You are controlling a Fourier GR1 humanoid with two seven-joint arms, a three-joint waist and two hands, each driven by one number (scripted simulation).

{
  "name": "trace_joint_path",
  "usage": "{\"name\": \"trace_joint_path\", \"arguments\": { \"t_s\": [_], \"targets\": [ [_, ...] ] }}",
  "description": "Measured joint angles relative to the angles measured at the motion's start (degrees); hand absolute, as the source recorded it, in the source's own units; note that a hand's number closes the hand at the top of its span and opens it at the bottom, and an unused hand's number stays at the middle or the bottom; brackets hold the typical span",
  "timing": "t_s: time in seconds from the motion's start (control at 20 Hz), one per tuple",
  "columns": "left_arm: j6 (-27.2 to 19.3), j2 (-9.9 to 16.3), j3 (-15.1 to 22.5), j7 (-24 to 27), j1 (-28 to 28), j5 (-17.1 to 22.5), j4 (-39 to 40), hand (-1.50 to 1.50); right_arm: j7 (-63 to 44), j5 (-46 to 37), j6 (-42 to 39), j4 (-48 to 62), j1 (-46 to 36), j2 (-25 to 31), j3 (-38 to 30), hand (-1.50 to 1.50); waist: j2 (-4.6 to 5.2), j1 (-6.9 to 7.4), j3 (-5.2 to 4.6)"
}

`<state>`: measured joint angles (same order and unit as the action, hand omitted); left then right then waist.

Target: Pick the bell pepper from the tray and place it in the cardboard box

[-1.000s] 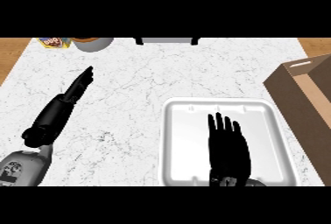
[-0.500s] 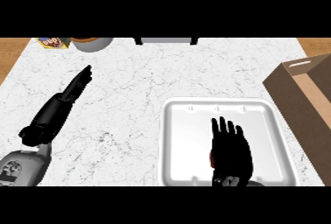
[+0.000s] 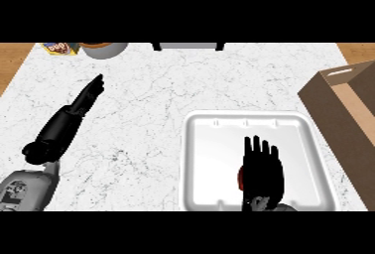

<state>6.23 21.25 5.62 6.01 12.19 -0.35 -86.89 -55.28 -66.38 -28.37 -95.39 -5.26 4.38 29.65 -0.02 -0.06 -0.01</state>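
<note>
My right hand (image 3: 261, 168) hovers flat over the near part of the white tray (image 3: 212, 149), fingers straight and pointing away from me. A sliver of red, the bell pepper (image 3: 240, 178), peeks out at the hand's left edge; the rest of it is hidden under the palm. The cardboard box (image 3: 344, 109) stands open at the right edge of the counter, just right of the tray. My left hand (image 3: 88, 95) lies stretched out on the counter at the left, fingers straight, far from the tray.
At the counter's far left corner stand a grey round pot (image 3: 104, 48) and a small patterned packet (image 3: 60, 47). A dark object (image 3: 189, 46) sits at the far edge in the middle. White marble counter (image 3: 161, 89) lies between the hands.
My right hand has drawn back toward me over the tray, and a red edge of the pepper now shows beside it. The left hand has barely moved.
</note>
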Motion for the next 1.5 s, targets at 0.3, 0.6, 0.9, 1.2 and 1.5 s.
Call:
{"name": "trace_joint_path", "arguments": {
  "t_s": [0.3,0.6,0.9,1.2,1.5],
  "targets": [
    [1.21,-1.84,-0.96,-1.04,-1.07,-2.39,-1.82,0.00,3.87,-1.12,1.11,1.71,1.20,-0.10,-1.33,1.50,-0.05,0.05,-0.01],
    [3.14,-1.97,-2.92,-2.35,-1.68,-2.12,-3.67,0.00,9.50,-3.93,6.47,5.36,-0.86,1.46,-0.48,1.50,-0.33,0.21,-0.24],
    [4.05,-3.07,-3.40,-1.83,-2.60,-3.19,-3.88,0.00,12.15,-7.79,9.68,6.53,-2.44,1.97,1.36,1.50,-0.29,0.16,-0.21],
    [4.17,-3.89,-3.36,-1.77,-0.48,-3.83,-2.54,0.00,21.55,-1.59,16.20,16.12,-14.94,1.28,-9.44,1.50,0.39,1.20,0.02],
    [3.80,-4.67,-3.14,-3.45,0.78,-4.58,-2.97,0.00,30.64,1.07,23.80,27.01,-27.67,3.13,-17.41,1.50,0.38,1.30,0.05]
  ]
}}
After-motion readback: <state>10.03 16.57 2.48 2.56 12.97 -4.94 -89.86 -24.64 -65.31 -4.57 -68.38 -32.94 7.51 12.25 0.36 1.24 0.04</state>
